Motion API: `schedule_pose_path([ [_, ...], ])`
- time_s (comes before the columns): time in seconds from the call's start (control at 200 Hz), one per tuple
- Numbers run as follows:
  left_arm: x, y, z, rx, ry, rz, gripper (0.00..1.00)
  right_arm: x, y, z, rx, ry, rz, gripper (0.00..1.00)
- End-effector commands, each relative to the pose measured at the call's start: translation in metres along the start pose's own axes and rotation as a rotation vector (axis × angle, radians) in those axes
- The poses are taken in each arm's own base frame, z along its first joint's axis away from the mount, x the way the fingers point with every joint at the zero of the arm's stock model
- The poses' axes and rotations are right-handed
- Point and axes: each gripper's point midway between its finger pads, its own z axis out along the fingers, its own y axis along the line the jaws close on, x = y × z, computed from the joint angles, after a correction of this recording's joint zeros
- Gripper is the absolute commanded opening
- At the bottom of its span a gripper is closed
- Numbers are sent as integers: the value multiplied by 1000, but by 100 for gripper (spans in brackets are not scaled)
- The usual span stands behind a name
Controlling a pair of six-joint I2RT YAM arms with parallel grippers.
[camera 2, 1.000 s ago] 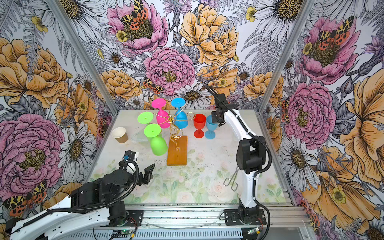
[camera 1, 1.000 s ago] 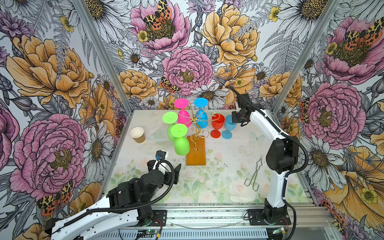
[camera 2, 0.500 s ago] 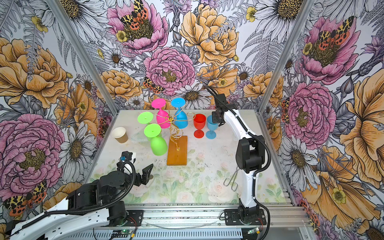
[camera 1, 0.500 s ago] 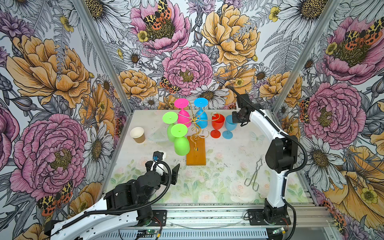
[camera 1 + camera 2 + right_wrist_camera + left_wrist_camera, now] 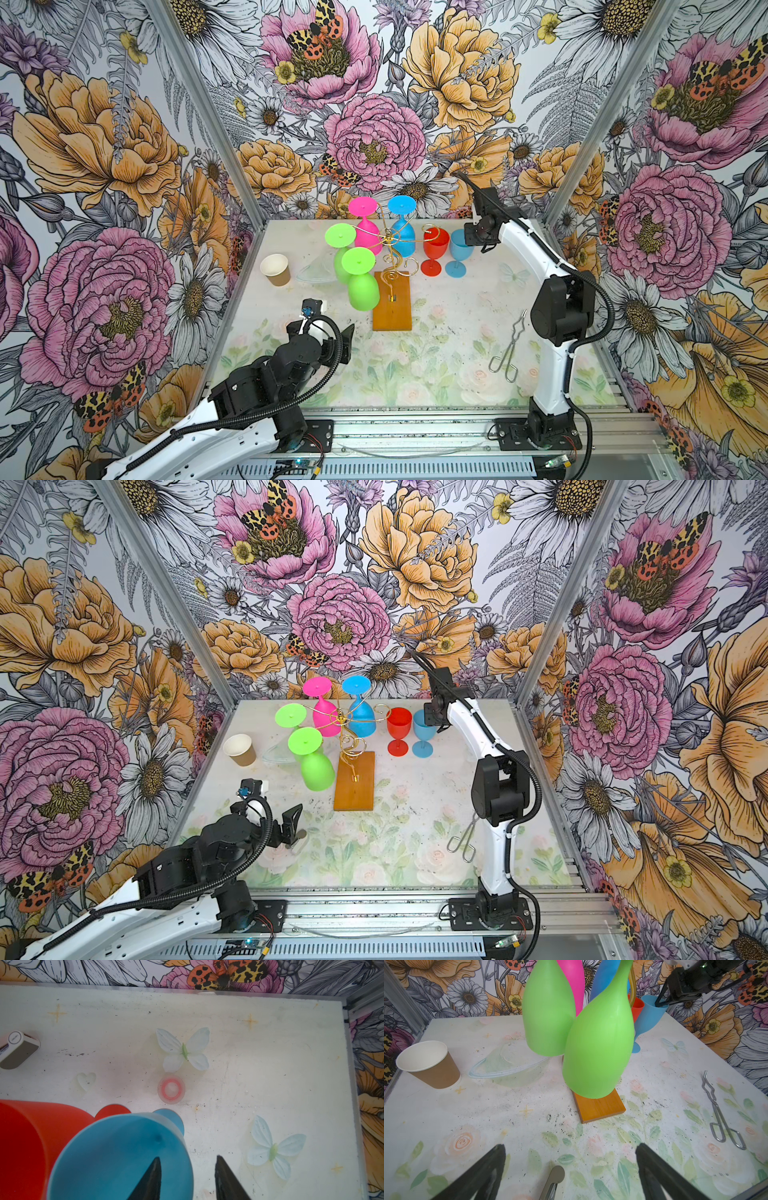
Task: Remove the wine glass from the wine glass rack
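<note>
With the back wall at twelve, a brown paper cup (image 5: 275,269) sits at nine o'clock on the counter (image 5: 436,361), and a shallow clear glass dish (image 5: 316,272) lies just beside it. The left claw (image 5: 571,1152) hovers well above the counter at seven o'clock. Its fingers are spread wide and hold nothing, and it is aimed at the gold wire wine glass rack (image 5: 392,316) on its orange-brown wooden base. I'd guess it is waiting for a turn.

Four glasses hang bowl-down by their feet from the scroll arms. A lime-green plastic wine glass (image 5: 363,291) is nearest me, with a second lime-green glass (image 5: 341,270) beside it. A hot-pink glass (image 5: 368,237) and a hanging blue glass (image 5: 403,245) are behind them.

At two o'clock from the base, a red plastic wine glass (image 5: 435,249) and a sky-blue plastic wine glass (image 5: 458,253) stand upright on the counter, close together. The right claw (image 5: 188,1158) straddles the sky-blue rim with one finger inside the bowl and one outside. There is a gap on both sides, so it grips nothing. To my eye that glass is off the rack and set down.

Thin metal tongs (image 5: 509,351) lie at four o'clock, out of the way.
</note>
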Motion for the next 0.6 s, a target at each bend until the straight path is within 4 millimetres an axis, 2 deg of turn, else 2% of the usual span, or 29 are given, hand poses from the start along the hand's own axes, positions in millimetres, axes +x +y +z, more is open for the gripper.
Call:
schedule_pose_path([
  [0.0, -3, -3, -3, 26, 36, -57, 99, -18, -6, -26, 10, -73, 14, 55],
  [0.085, -5, -4, -2, 32, 55, -80, 99, -23, -5, -39, -16, -97, 11, 64],
  [0.175, -8, -2, 1, 20, 66, -118, 99, -27, -1, -56, -70, -123, 18, 80],
  [0.33, -19, -7, 1, 55, 90, -179, 99, -26, 8, -88, -158, -167, 45, 95],
  [0.53, -44, -8, -11, 102, 51, -294, 99, -6, 20, -125, -309, -246, 90, 97],
  [0.596, -51, -10, -14, 127, 40, -325, 99, 8, 26, -134, -365, -265, 91, 96],
])
